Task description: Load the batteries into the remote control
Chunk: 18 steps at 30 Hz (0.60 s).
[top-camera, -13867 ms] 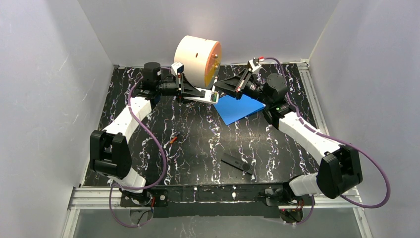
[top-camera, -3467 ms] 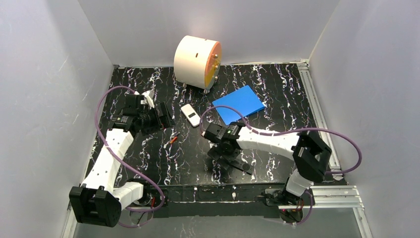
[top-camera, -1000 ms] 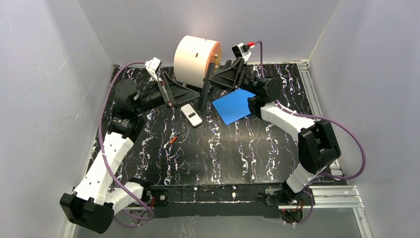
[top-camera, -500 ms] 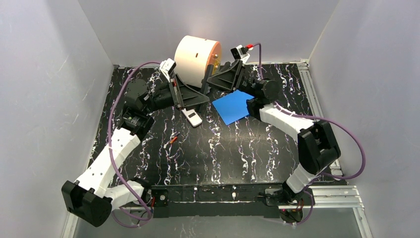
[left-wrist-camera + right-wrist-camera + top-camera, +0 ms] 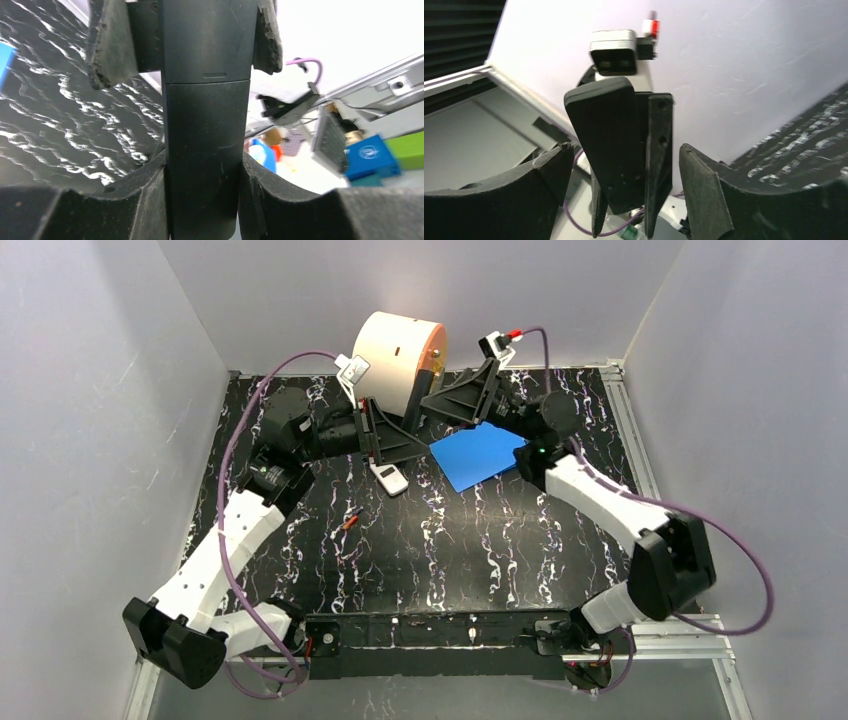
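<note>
Handed across, slim black remote point(image 5: 205, 100) sits clamped in left gripper point(image 5: 202, 170); right gripper point(image 5: 624, 160) spread open.

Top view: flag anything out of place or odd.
The batteries lie loose on the table, apart from the white remote. The left gripper clamps the black remote off the table, its cover seemingly shut.

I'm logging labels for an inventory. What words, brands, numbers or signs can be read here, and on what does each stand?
No text here is legible.
Blue box, left wrist view: a round emblem, too blurred to read.
White remote, top view: button marks too small to read.
Black remote: only a small slot mark, no lettering visible.
</note>
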Motion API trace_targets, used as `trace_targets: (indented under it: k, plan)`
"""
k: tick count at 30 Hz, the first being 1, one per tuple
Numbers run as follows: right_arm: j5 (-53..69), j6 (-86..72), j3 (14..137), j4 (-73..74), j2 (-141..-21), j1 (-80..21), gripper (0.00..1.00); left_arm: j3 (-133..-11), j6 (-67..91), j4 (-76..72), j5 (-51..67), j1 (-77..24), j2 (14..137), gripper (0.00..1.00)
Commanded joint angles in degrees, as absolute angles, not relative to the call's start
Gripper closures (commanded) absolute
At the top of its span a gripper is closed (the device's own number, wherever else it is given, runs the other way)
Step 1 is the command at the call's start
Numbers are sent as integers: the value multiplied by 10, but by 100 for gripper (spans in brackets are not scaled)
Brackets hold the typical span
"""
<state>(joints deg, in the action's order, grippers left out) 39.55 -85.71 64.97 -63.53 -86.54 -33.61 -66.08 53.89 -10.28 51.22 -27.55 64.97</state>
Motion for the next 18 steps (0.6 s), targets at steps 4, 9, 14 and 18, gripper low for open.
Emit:
trace_targets:
  k: [4, 9, 14, 18]
  plan:
    - [348, -617, 705, -196, -744, -307, 11, -766, 201, 186, 424, -277, 657, 100]
    - [345, -511, 827, 32, -770, -307, 13, -803, 67, 299, 374, -278, 678, 100]
    - [351, -470, 899, 143, -818, -307, 16, -812, 6, 339, 329, -280, 678, 100]
    - [371, -457, 933, 198, -860, -312, 21, -816, -34, 364, 318, -282, 676, 100]
